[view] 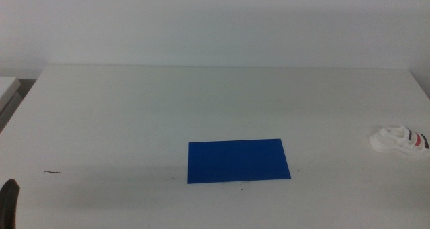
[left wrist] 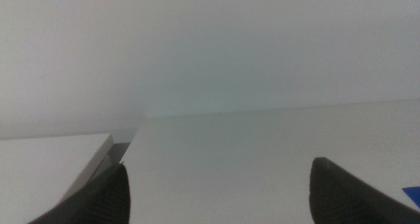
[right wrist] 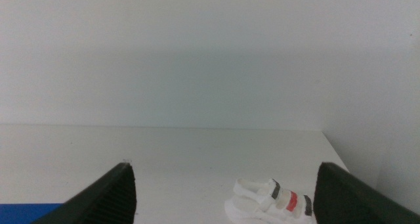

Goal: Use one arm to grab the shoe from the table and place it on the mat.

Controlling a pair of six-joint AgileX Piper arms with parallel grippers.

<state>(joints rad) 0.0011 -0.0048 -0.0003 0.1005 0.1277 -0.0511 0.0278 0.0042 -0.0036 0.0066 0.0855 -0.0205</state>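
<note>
**Shoe at the right edge, mat in the middle, both arms back**

White surface (view: 134, 115), wide and plain, running back to a pale wall.

The mat (view: 238, 161) lies flat on it, deep blue, a rectangle set a little forward of the centre in the middle view, its long side across the picture. Nothing rests on it.

The shoe (view: 400, 140) sits well apart from the mat, far off to the right, near that edge of the surface. Small, white, sandal-like, with a dark strap and a red strap across the top. It stands on its sole, untouched by either arm. The right wrist view shows it too (right wrist: 270, 201), low between that arm's two jaws but lying beyond them, not within their grip.

Right gripper (right wrist: 223, 194): jaws released, standing wide apart, holding nothing. It looks out level over the surface toward the wall. It does not show in the middle view.

Left gripper (left wrist: 220, 191): jaws likewise spread wide and holding nothing. In the middle view only a dark tip of it (view: 9, 202) shows at the bottom left corner, well away from mat and shoe. A sliver of blue at the edge of its wrist view is the mat (left wrist: 413, 194).

A small dark mark (view: 52, 172) lies on the surface at the left.
</note>
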